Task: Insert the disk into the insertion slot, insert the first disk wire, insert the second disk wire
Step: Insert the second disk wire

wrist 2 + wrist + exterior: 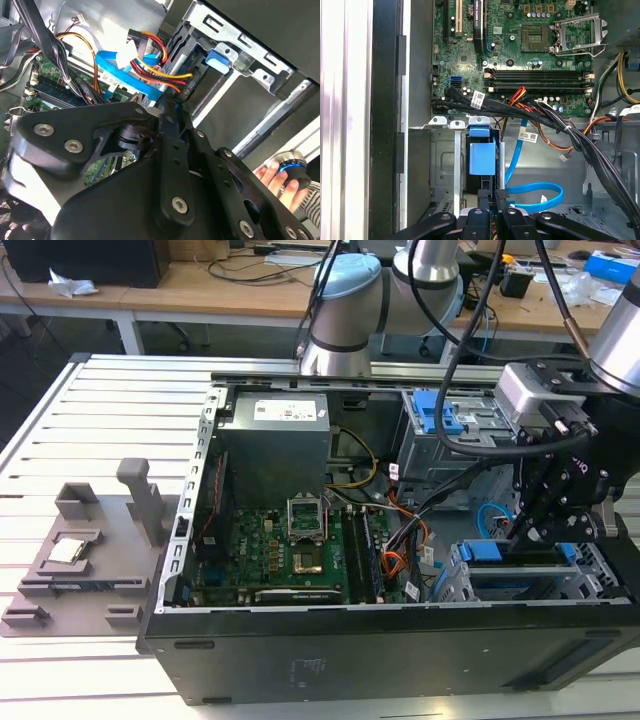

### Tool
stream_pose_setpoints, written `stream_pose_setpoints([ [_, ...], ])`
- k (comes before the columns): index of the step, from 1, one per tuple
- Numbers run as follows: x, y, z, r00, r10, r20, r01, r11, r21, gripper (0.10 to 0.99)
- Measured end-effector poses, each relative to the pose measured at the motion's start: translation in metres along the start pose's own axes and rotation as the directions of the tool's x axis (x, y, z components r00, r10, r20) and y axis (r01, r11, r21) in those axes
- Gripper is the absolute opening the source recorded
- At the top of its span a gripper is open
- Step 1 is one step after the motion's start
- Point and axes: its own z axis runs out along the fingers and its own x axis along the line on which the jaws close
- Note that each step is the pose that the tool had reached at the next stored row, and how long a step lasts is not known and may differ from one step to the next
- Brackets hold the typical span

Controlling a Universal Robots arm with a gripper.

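Sitting open on a slatted table (60,420), the black computer case (330,655) takes up most of the exterior view, its green motherboard (270,550) well away from the gripper (545,530), toward that view's left. The arm reaches down into the case's corner at the exterior view's right, and the gripper hangs right at the insertion slot (480,585), the silver drive cage. Directly below the fingertips, the disk (482,157) sits inside that cage, its blue carrier showing in the first wrist view. The fingers are clamped on something, though the black linkage partly hides the tips in the second wrist view. Just beyond the fingertips in the first wrist view, the second disk wire (535,190) loops in light blue, its dark plug close to the gripper. The first disk wire (160,70), the red-orange bundle, runs just ahead of the gripper in the second wrist view. A person's hand (277,182) holds a round button off beside the arm.
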Motion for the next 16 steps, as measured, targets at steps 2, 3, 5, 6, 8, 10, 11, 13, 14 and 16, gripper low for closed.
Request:
stream_pose_setpoints([
  [2,0.0002,0.0003,-0.003,1.0,0.0,0.0004,0.0,1.0,0.0,0.231],
  [3,0.0004,0.0005,-0.0087,1.0,0.0,0.0004,0.0,1.0,0.0,0.231],
  [5,0.0008,0.0011,-0.0208,1.0,0.0,-0.0006,0.0,1.0,0.0,0.231],
  [6,0.0009,0.0013,-0.0243,1.0,0.0,-0.0004,0.0,1.0,0.0,0.231],
  [8,0.0009,0.0018,-0.0329,1.0,0.0,-0.0007,0.0,1.0,0.0,0.231],
  [10,0.0008,0.0023,-0.0416,1.0,0.0,-0.0006,0.0,1.0,0.0,0.153],
  [11,0.0008,0.0024,-0.0452,1.0,0.0,-0.0007,0.0,1.0,0.0,0.153],
  [13,0.001,0.0029,-0.0526,1.0,0.0,-0.0007,0.0,1.0,0.0,0.106],
  [14,0.001,0.003,-0.0538,1.0,0.0,-0.0002,0.0,1.0,0.0,0.106],
  [16,0.001,0.003,-0.054,1.0,0.0,-0.0005,0.0,1.0,0.0,0.106],
])
